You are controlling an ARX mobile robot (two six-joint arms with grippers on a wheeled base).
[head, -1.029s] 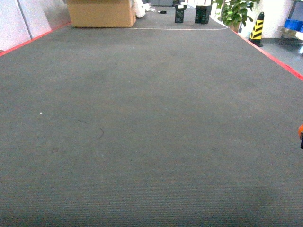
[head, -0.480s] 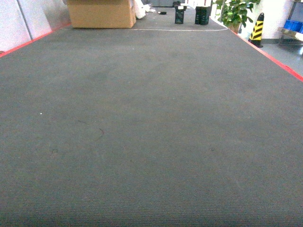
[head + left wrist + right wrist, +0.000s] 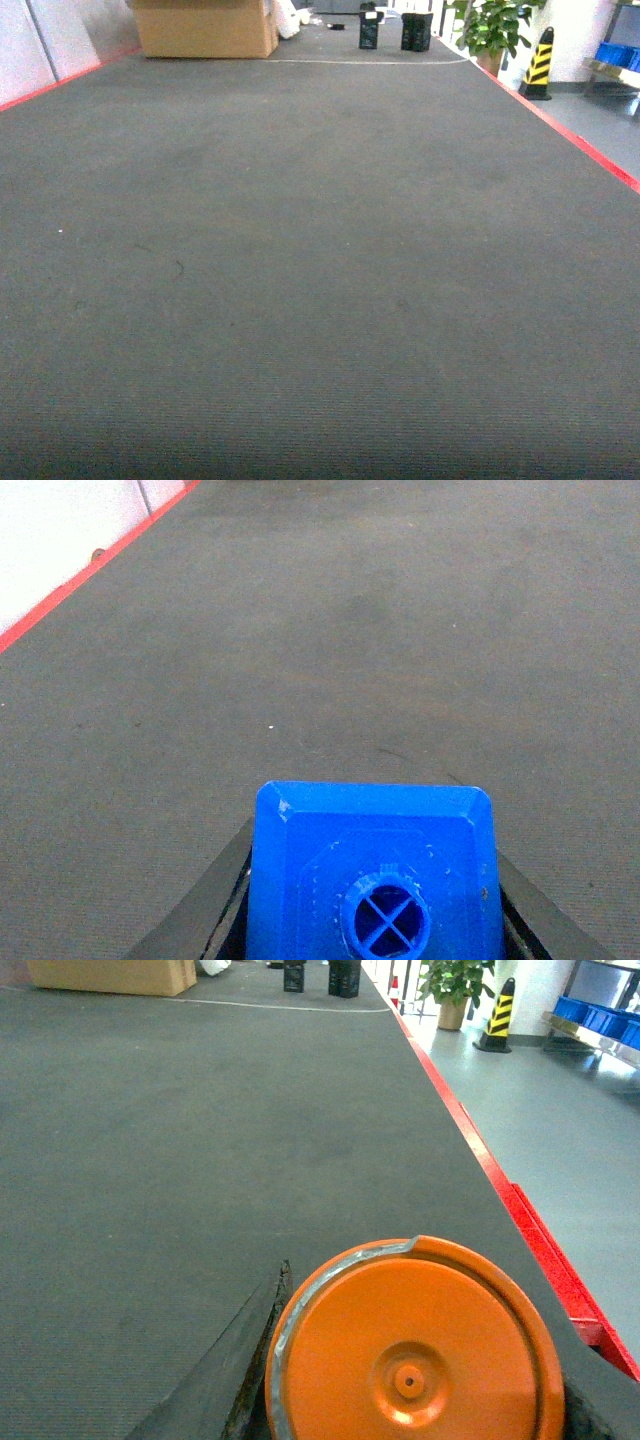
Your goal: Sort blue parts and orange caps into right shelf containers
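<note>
A wide dark grey ribbed work surface fills the head view, edged by a red strip (image 3: 560, 125) running toward two o'clock. At eleven o'clock, far back, stands a plain brown cardboard box (image 3: 203, 27); near twelve o'clock are two small black boxes (image 3: 390, 32), and at one o'clock a leafy potted plant (image 3: 492, 25) and a yellow-and-black striped cone (image 3: 538, 62). At the far right edge, blue crates (image 3: 616, 52) sit on a metal shelf; their contents cannot be seen. Neither arm appears in this view. In the left wrist view, the left gripper (image 3: 372, 920) at six o'clock is clamped on a blue part (image 3: 372, 875), a glossy bright-blue plastic block with bevelled edges and a round stud marked with a moulded cross, its dark fingers (image 3: 215, 910) pressing on both sides. In the right wrist view, the right gripper (image 3: 410, 1390) is closed around an orange cap (image 3: 415, 1345), a smooth orange disc face with a raised rim and small centre dimple, held above the work surface. No writing is legible anywhere.
</note>
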